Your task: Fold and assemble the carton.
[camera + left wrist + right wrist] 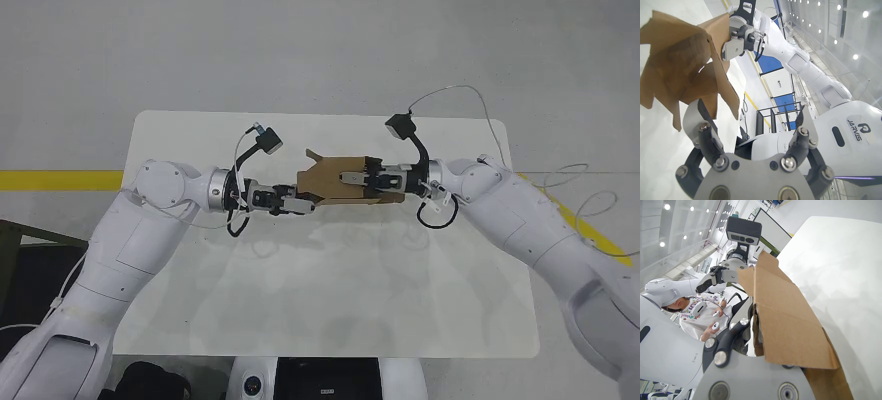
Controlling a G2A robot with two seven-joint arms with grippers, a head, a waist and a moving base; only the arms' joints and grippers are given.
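Note:
A brown cardboard carton (335, 180), partly unfolded with its flaps loose, hangs above the middle of the white table (320, 300). My right gripper (352, 179) is shut on one of its walls; in the left wrist view that gripper (728, 47) pinches the wall's edge. In the right wrist view the carton (787, 321) hides one of its fingers. My left gripper (297, 204) is open at the carton's left end. One of its fingers (703, 111) lies close under a hanging flap (723, 94), and the carton's hollow inside (677, 62) faces it.
The white table has rounded corners and bare surface (838, 266) all around the carton. A yellow floor stripe (60, 180) runs past the table's left side.

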